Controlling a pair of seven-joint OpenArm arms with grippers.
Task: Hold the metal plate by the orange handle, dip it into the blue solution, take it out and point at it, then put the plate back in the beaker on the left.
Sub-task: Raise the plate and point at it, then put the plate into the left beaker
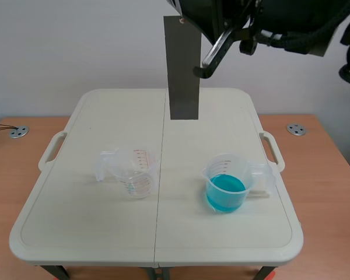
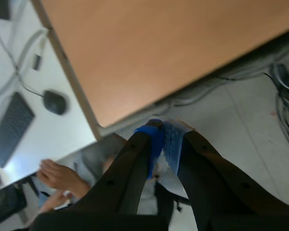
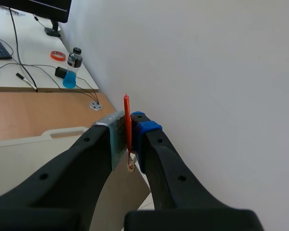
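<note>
Surface [image 1: 76, 233]: a white folding top carrying two clear beakers, one left and one right of its middle seam.
Right arm [image 1: 280, 20]: raised across the top of the scene, coming in from the right.
Plate [image 1: 183, 70]: a grey metal strip hanging upright from the right arm, in the air over the middle, clear of both beakers.
Right beaker [image 1: 227, 175]: upright, partly filled with blue solution [image 1: 225, 189], its handle turned right.
Left beaker [image 1: 134, 172]: upright, red markings on its wall, nothing visible inside.
Right end effector [image 3: 127, 132]: clamped on the handle [image 3: 127, 120], a thin orange strip pressed upright between the two pads.
Left end effector [image 2: 163, 137]: closed on nothing, its blue pads together, out past the wooden desk's edge and above the floor.
</note>
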